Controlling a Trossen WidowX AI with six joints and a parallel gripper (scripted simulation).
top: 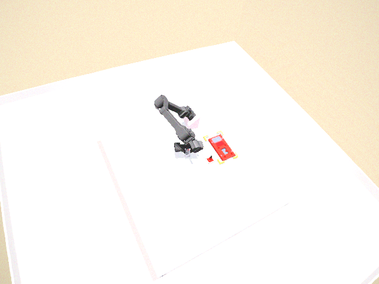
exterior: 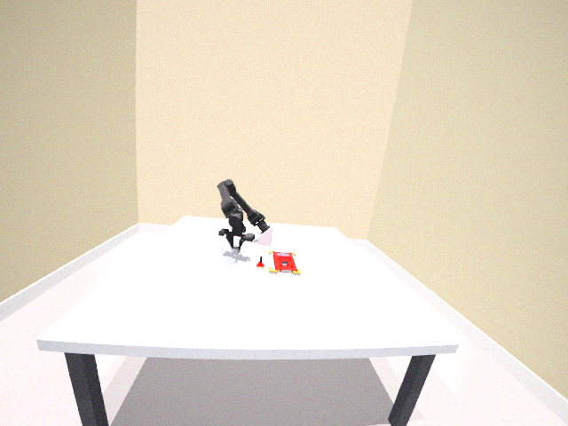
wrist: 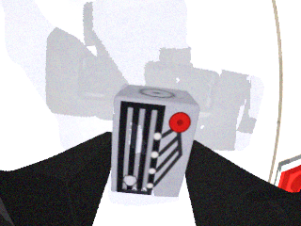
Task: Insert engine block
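Wrist view: grey engine block (top: 187, 152) (exterior: 235, 250) (wrist: 171, 155) with black stripes and one red disc.

Dark-grey jointed arm (top: 171, 119) (exterior: 241, 201) — black claw (top: 187, 150) (exterior: 235, 249) (wrist: 150, 145), seemingly plain.

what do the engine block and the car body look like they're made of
The engine block looks like matte light-grey plastic, judging by its flat, even colour and soft shading; painted metal is possible. The car body seems to be moulded plastic, given its uniform bright red and crisp edges, though the views leave its finish uncertain.
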